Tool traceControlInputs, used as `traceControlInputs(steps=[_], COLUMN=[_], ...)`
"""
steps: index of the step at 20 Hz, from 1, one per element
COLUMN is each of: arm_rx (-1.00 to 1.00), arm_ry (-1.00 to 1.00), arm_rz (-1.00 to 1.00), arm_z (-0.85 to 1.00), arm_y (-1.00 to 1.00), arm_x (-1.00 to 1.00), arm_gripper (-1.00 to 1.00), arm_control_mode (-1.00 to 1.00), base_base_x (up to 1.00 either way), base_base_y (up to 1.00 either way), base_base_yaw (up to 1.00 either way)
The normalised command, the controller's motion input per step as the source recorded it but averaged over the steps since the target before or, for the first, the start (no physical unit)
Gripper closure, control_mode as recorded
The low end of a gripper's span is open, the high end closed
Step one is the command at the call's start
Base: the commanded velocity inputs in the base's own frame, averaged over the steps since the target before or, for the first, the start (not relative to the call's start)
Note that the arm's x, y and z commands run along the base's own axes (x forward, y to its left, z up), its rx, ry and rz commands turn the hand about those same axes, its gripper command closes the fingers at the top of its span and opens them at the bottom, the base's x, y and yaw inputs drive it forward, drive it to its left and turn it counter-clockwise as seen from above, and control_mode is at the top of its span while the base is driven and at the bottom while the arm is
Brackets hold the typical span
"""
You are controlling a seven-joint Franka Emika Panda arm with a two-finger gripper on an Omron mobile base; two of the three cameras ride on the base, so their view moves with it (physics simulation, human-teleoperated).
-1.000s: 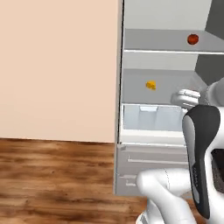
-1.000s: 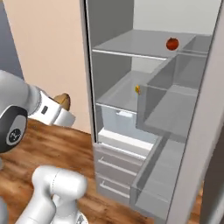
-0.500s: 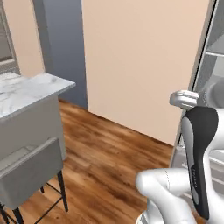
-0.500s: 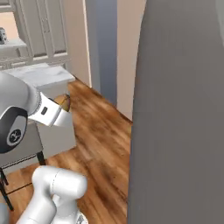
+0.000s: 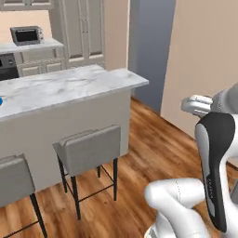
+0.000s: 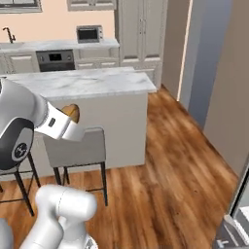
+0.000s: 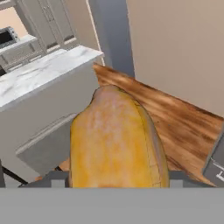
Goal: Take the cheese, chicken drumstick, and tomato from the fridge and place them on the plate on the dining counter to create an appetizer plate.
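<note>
My gripper [image 6: 73, 119] is shut on the chicken drumstick [image 7: 116, 135], a tan-orange lump in the middle of the hand view. In the right base view the chicken drumstick [image 6: 72, 112] shows just past the white hand. The hand [image 5: 199, 104] hangs over the wood floor, apart from the dining counter [image 5: 69, 86]. This white marble top stands ahead and to the left. A sliver of the blue plate [image 5: 1, 101] lies on it at the frame's left edge. A grey piece of the fridge [image 6: 238, 214] shows at the lower right. The cheese and the tomato are out of view.
Grey stools [image 5: 88, 148] [image 6: 75, 146] stand against the island's near side. Behind it runs the back wall counter with a microwave [image 5: 27, 35] and an oven [image 6: 56, 57]. Open wood floor [image 6: 170, 160] lies between me and a beige wall [image 5: 204, 56].
The base has swung away from the fridge, so both base views now face the dining counter and stools. The drumstick stays in my grip.
</note>
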Motion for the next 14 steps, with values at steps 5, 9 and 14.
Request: traceControlInputs(steps=[5,9,14], arm_rx=[0.00,0.00,0.00], arm_ry=[0.00,0.00,0.00], arm_rz=[0.00,0.00,0.00], arm_z=[0.00,0.00,0.00], arm_y=[0.00,0.00,0.00], arm_x=[0.00,0.00,0.00], arm_gripper=[1.00,1.00,1.00], arm_control_mode=[1.00,1.00,1.00], base_base_x=[0.14,0.38,0.49], base_base_y=[1.00,1.00,1.00], base_base_yaw=[0.41,0.29,0.24])
